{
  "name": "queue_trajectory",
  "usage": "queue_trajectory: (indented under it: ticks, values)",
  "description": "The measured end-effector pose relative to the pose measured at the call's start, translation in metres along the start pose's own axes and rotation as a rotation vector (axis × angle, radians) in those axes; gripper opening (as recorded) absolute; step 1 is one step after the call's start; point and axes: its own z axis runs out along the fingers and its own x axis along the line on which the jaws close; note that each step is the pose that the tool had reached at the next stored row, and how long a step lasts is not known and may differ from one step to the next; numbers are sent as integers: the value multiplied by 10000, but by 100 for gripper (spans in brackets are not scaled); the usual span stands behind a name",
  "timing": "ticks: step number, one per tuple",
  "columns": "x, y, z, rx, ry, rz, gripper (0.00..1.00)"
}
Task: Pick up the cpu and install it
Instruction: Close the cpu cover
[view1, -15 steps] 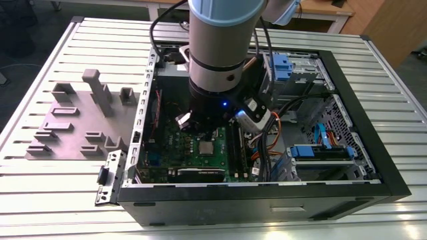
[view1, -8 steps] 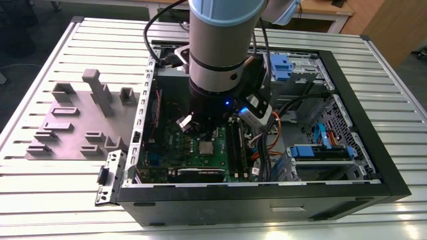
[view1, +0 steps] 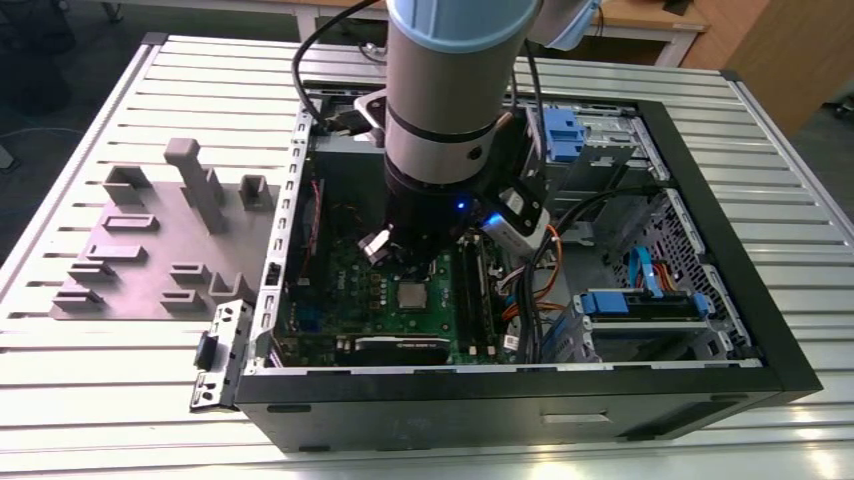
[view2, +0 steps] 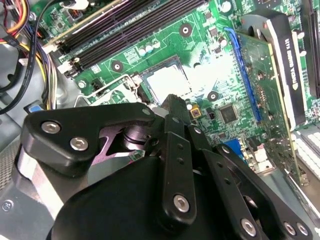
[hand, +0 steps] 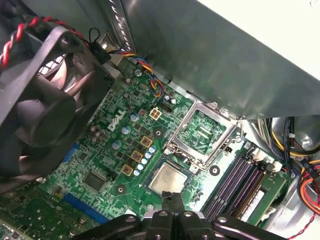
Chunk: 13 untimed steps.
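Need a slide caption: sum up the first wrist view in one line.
Shut claw poised over the cpu seated on the motherboard, socket frame hinged open alongside.

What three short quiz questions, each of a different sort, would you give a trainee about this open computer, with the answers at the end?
1. True or false: the claw holds the cpu lifted well above the motherboard.
2. Choose one. The metal socket frame is: A) open and tilted up beside the cpu; B) shut down over the cpu; C) lying outside on the table.
3. Fill the gap: in the exterior view, the arm reaches down into the open ____.

Key
1. False: the cpu lies flat in its place on the motherboard, and the claw is close by it.
2. A.
3. Computer case.
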Motion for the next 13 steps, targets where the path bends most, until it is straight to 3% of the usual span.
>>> queue_trajectory:
  ticks: [9, 13]
  values:
    - [-5, 11, -207, -2, -3, -1, 10]
    - [-5, 12, -218, 1, -4, -1, 10]
